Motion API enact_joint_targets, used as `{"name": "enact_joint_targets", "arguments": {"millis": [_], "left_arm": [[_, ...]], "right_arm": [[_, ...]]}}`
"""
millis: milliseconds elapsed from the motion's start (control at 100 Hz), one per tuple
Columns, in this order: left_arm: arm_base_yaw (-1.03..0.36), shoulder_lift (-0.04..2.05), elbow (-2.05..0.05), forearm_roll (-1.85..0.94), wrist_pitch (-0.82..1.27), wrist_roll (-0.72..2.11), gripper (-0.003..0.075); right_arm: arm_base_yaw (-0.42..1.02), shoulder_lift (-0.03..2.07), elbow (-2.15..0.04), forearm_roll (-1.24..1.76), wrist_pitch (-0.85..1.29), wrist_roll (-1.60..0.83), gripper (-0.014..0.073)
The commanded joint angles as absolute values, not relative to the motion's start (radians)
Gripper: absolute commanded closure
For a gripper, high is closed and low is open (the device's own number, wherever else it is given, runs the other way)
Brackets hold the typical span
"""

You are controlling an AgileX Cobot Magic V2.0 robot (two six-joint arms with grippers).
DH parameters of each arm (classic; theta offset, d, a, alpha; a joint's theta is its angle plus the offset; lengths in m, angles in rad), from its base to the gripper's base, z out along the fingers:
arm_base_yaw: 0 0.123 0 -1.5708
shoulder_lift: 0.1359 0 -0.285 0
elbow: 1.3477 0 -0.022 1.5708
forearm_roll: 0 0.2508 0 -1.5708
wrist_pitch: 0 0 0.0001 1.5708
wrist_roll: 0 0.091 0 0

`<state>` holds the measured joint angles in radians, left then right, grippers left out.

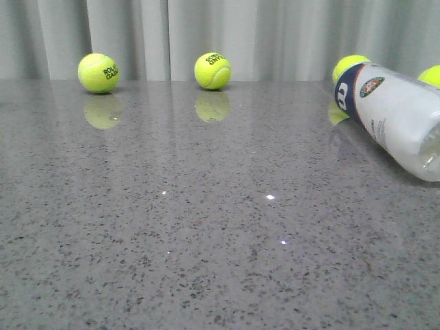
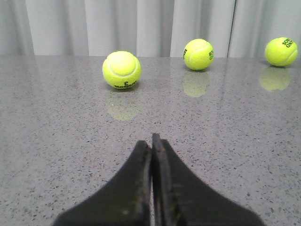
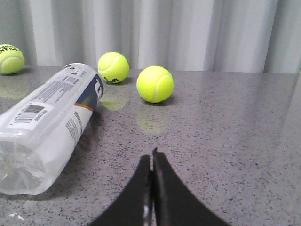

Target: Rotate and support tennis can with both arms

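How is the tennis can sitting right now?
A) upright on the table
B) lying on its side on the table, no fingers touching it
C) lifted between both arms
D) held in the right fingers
B: the tennis can lies on its side on the table, and the right gripper is shut, empty and apart from it.

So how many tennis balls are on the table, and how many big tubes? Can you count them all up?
Tennis balls: 5, one seen only in the left wrist view and 4 counted in the front view: and, the last two partly hidden behind the can
Tennis can: 1, lying on its side
Total: 6 things on the table
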<state>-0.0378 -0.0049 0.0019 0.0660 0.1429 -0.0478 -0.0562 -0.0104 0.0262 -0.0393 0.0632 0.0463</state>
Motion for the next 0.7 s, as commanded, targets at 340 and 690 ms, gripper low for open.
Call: {"name": "enact_joint_targets", "arguments": {"millis": [340, 690], "left_arm": [[-0.043, -0.036, 0.045, 0.065, 0.065, -0.057, 0.0738], [-0.043, -0.036, 0.045, 0.065, 0.065, -0.057, 0.0738]], "right_arm": [[-0.060, -0.028, 0.029, -0.049, -0.009, 0.044, 0.0654], [-0.059, -0.028, 0.010, -0.050, -0.105, 0.043, 0.0654]]}}
